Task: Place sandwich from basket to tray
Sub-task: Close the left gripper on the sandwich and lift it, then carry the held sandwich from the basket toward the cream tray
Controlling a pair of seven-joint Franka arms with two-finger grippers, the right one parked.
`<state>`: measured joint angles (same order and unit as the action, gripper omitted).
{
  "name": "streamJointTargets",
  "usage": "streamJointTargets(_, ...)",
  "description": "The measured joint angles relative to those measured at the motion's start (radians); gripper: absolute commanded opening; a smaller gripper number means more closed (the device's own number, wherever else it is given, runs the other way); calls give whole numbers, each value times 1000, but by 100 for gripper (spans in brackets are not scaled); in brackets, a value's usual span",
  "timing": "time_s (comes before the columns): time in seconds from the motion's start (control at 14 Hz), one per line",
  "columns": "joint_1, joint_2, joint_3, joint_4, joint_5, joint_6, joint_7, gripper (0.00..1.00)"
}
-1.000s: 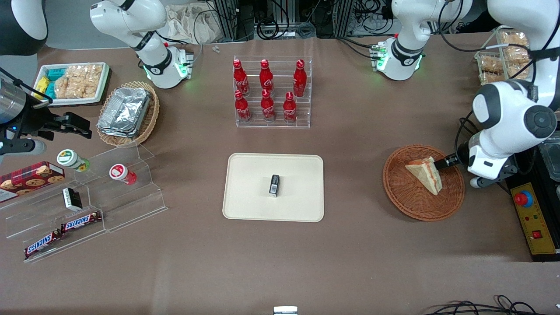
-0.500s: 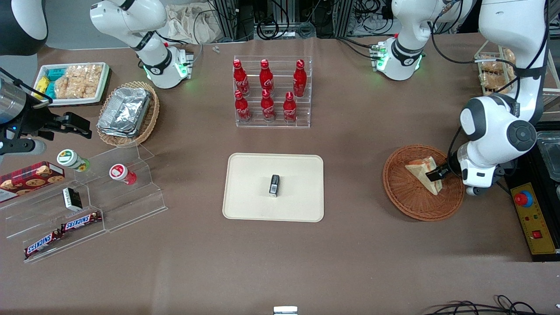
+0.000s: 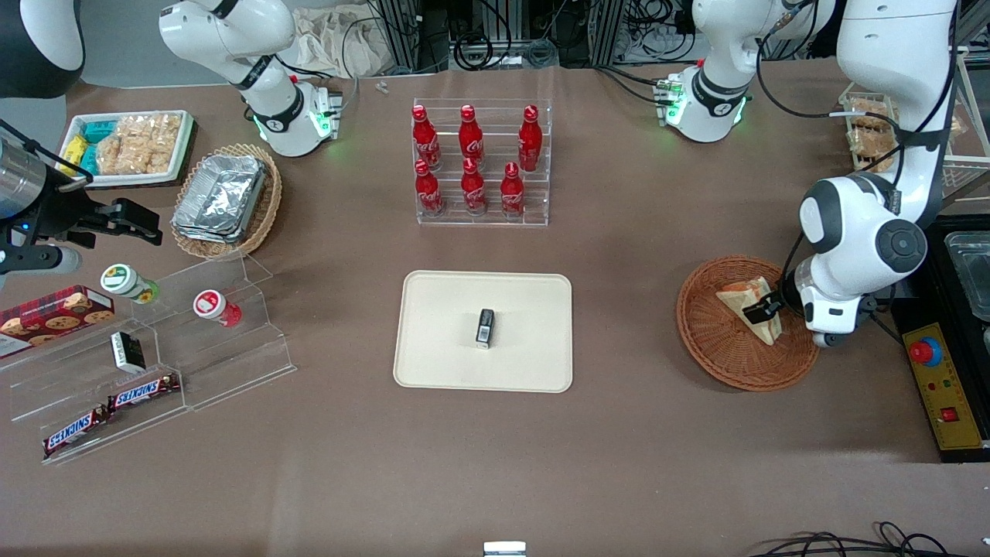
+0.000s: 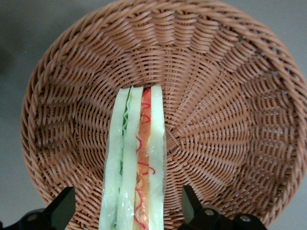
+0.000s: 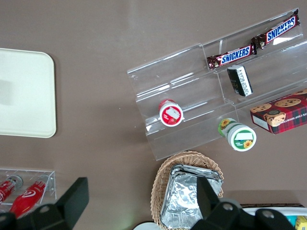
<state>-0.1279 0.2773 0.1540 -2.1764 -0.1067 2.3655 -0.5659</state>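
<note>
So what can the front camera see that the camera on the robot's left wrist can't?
Only the front view shows the cream tray with a small black object on it, the rack of red cola bottles and the working arm itself.

Only the left wrist view shows the sandwich's edge up close, with its green and red filling between the bread, and the hand open with a finger on each side of the sandwich, not touching it.

Both show the sandwich lying in the round wicker basket.

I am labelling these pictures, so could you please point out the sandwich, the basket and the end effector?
sandwich [image 4: 136, 163], left wrist view, filling edge.
basket [image 3: 715, 352], front view, bare wicker.
end effector [image 4: 127, 211], left wrist view, open, straddling the sandwich.
</note>
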Motion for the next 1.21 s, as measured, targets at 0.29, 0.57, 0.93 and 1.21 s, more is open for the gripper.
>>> streamJointTargets(0.29,0,20,-7,-2,0,12,-7,29)
streamJointTargets(0.57,0,18,-13,1,0,7,-13,0)
streamJointTargets(0.93,-2,-45,-27,178,23,-336,-14,0)
streamJointTargets(1.21,-2,-106,-30,445,46,-691,-13,0)
